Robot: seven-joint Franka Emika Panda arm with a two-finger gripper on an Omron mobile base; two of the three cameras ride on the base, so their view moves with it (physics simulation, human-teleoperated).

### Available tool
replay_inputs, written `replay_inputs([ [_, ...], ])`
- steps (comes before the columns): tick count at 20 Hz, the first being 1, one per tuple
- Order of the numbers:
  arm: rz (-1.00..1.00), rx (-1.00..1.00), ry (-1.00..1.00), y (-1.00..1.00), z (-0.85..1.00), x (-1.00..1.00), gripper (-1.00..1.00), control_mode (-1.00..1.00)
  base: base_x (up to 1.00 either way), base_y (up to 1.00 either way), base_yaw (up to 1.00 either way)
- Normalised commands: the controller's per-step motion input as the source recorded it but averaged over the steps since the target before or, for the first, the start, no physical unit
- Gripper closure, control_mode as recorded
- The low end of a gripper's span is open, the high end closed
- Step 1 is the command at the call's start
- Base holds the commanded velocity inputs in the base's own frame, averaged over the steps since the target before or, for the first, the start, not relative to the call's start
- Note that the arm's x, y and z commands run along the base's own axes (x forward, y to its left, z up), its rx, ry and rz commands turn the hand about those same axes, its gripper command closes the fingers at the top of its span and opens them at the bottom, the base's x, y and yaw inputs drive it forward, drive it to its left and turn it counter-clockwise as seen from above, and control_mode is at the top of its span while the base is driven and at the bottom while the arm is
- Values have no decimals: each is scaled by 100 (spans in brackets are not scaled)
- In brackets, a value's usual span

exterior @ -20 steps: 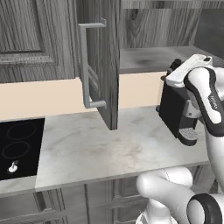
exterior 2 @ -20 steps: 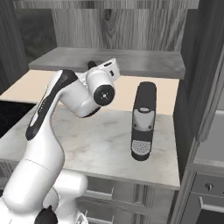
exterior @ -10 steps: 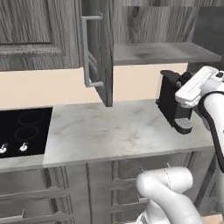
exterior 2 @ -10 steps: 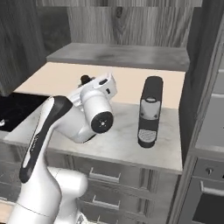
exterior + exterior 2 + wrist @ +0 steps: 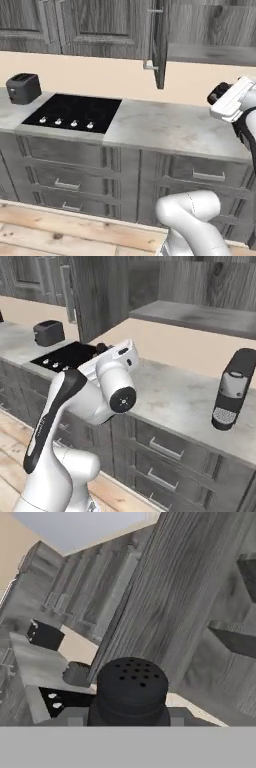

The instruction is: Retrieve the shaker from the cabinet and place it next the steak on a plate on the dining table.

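1. One shaker (image 5: 131, 688), clamped between the gripper (image 5: 125, 716) fingers, perforated cap toward the camera, long axis along the fingers.
2. Cabinet (image 5: 159, 42) door ajar above the marble counter (image 5: 175, 127); hob (image 5: 75, 112) and toaster (image 5: 23, 88) leftward.

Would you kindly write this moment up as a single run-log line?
phase: carrying | gripper: shut on shaker | cabinet: door open | counter: coffee machine at right, toaster left of hob

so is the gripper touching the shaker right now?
Touching. In the hand view the shaker sits between the gripper fingertips, whose grey pads press against its sides with no gap.
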Motion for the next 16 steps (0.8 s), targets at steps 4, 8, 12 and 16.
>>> replay_inputs([
  [4, 0, 0, 0, 0, 0, 0, 100, 100, -45, 29, 77],
  [8, 0, 0, 0, 0, 0, 0, 100, 100, -38, 36, 80],
  [12, 0, 0, 0, 0, 0, 0, 100, 100, -34, 51, 76],
  [16, 0, 0, 0, 0, 0, 0, 100, 100, -18, 63, 69],
])
